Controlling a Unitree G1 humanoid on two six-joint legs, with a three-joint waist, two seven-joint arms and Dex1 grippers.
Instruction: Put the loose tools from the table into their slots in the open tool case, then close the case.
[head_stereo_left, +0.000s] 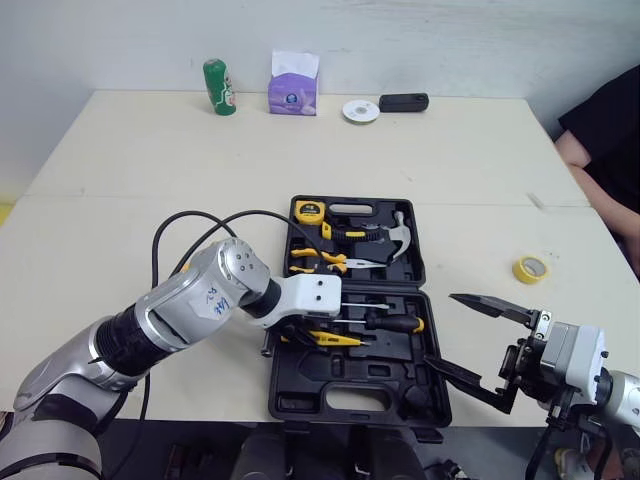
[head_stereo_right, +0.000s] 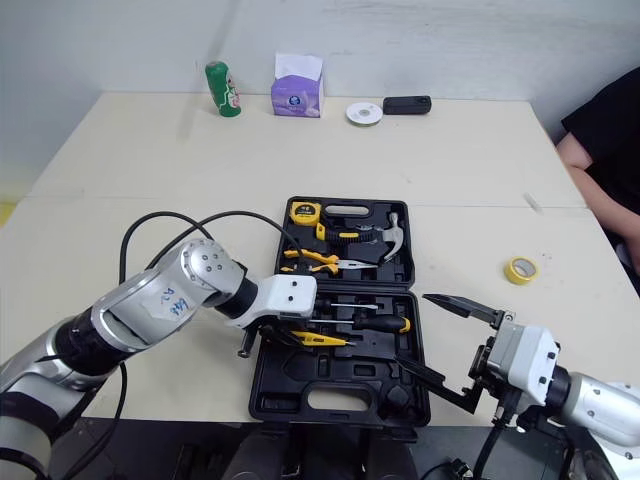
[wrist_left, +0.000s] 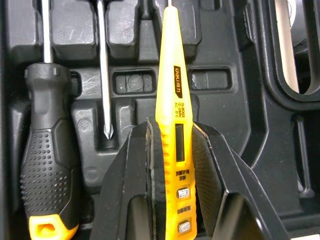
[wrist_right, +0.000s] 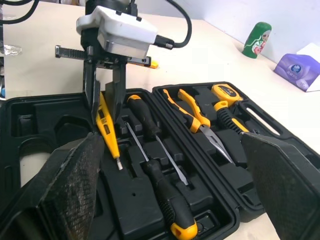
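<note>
The black tool case (head_stereo_left: 350, 402) lies open near the table's front edge. Its far half holds a tape measure (head_stereo_left: 308, 210), pliers (head_stereo_left: 320, 262) and a hammer (head_stereo_left: 400, 235). My left gripper (head_stereo_left: 305, 335) hangs over the near half, shut on a yellow tester screwdriver (wrist_left: 172, 100) that lies low over a slot. Beside it, a black-handled screwdriver (wrist_left: 47, 150) and a thin one (wrist_left: 103, 75) rest in their slots. My right gripper (head_stereo_left: 440, 328) stands wide open at the case's right front corner, holding nothing.
A yellow tape roll (head_stereo_left: 530, 268) lies on the table to the right of the case. Along the far edge stand a green bottle (head_stereo_left: 219, 87), a tissue box (head_stereo_left: 293, 90), a white disc (head_stereo_left: 361, 110) and a black object (head_stereo_left: 403, 102). A person's arm (head_stereo_left: 590, 150) shows at the far right.
</note>
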